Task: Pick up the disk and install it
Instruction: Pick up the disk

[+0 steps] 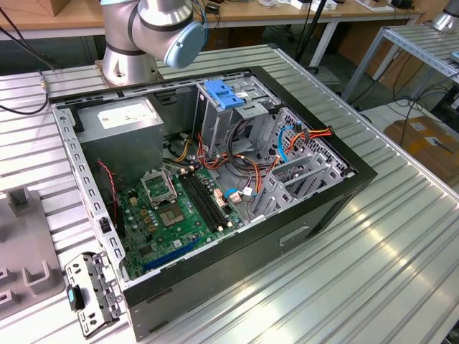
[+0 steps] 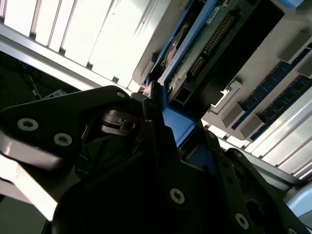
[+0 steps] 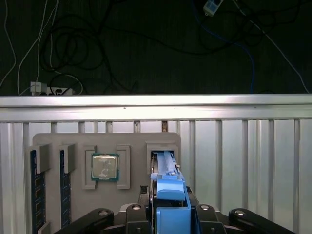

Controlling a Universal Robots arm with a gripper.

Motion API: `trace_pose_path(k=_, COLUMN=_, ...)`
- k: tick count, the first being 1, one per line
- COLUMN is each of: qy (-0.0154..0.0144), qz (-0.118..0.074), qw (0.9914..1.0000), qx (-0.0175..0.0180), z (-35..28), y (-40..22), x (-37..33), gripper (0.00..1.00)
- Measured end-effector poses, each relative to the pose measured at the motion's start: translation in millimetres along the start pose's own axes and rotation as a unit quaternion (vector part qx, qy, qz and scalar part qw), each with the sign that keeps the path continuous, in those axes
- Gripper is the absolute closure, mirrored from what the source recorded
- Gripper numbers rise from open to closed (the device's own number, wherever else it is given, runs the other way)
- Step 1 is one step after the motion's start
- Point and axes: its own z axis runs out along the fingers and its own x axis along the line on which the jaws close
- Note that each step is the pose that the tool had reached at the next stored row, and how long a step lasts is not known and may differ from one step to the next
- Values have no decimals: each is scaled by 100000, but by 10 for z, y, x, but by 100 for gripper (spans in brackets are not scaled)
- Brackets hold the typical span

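The disk [image 3: 165, 163] stands on edge in a slot of a grey holder tray [image 3: 53, 141], with a blue carrier frame around it. In the second wrist view I see the disk [image 2: 212, 41] from close up, its green circuit board and blue frame edge showing. My gripper [image 3: 170, 197] sits right over it, and the black fingers [image 2: 148, 109] lie against both sides of the blue frame. The open computer case [image 1: 344, 188] lies on the table in the exterior view, and a drive cage with a blue latch piece [image 1: 224, 94] stands at its far side.
The tray also holds a processor chip [image 3: 105, 167] and memory sticks [image 3: 36, 195]. Inside the case are a green motherboard [image 1: 172, 211], a grey power supply [image 1: 118, 118] and loose orange and blue cables [image 1: 287, 140]. The arm's base [image 1: 133, 57] stands behind the case.
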Motion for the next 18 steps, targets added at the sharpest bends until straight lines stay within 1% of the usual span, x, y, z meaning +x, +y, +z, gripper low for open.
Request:
trace_pose_path(k=3, qy=-5, qz=-2, qw=100000, qx=27, z=-19, y=0, x=0, gripper=63)
trace_pose_path(k=15, qy=-4, qz=-5, qw=100000, qx=53, z=-21, y=0, x=0, gripper=63)
trace_pose_path(k=18, qy=-1, qz=-6, qw=100000, qx=48, z=-39, y=-1, x=0, gripper=63)
